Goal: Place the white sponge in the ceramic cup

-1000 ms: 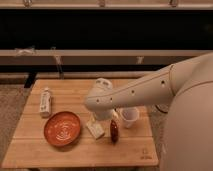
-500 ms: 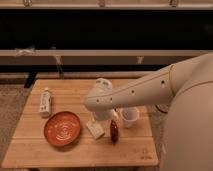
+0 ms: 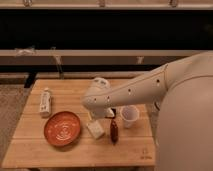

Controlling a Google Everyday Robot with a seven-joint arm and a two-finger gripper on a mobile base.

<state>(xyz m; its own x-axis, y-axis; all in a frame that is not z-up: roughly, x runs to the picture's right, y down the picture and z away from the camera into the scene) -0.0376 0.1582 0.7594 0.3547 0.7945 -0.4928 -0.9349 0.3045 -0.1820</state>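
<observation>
The white sponge [image 3: 96, 129] is a small cream block lying on the wooden table [image 3: 75, 152], just right of the orange plate. The ceramic cup [image 3: 129, 116] stands upright to the sponge's right, a little further back. My gripper [image 3: 101, 115] hangs at the end of the white arm, directly above and slightly behind the sponge, left of the cup. The arm's wrist hides part of the gripper. The sponge rests on the table, and I cannot tell whether the gripper touches it.
An orange-brown patterned plate [image 3: 62, 128] sits front left. A white bottle-like tube [image 3: 45, 101] lies at the left edge. A dark reddish-brown object [image 3: 114, 131] lies between sponge and cup, with a flat black rectangle [image 3: 113, 112] behind it. A dark wall runs behind the table.
</observation>
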